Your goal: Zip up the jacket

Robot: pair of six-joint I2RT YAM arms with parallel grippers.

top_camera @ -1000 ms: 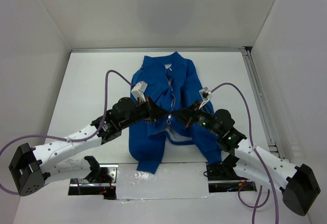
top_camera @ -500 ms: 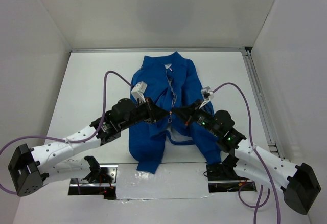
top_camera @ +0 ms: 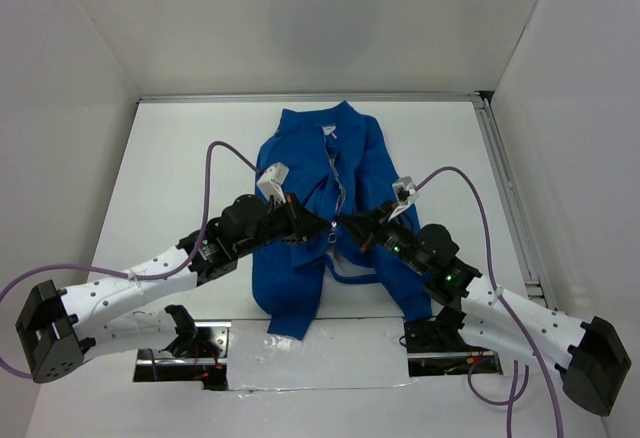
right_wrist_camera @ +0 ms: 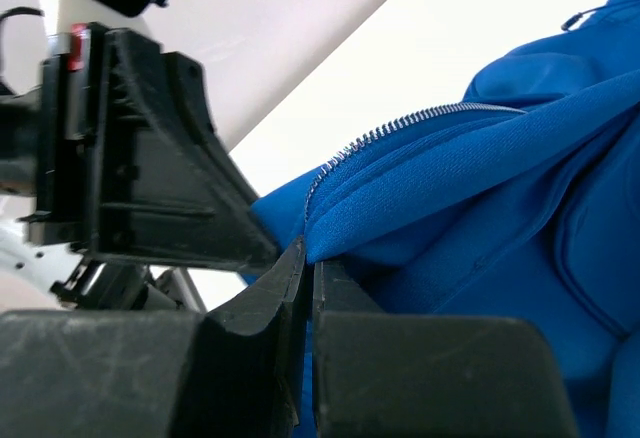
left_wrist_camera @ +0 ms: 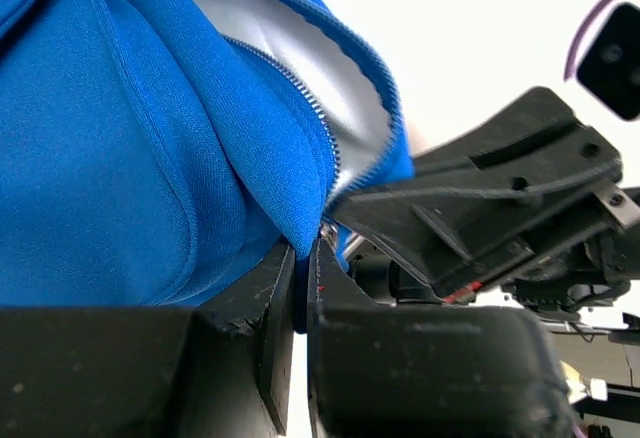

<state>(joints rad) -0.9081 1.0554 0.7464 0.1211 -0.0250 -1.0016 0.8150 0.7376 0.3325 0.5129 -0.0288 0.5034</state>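
On the bench, the left end effector is clamped tight on the jacket by its front edge; the right end effector pinches the opposite edge.

No lettering is legible, even on the jacket.

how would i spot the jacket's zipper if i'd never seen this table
A blue jacket lies on the white table, collar at the far end. The zipper runs down its middle to where the left hand and right hand meet. It is the one thin silvery line of teeth between blue panels.
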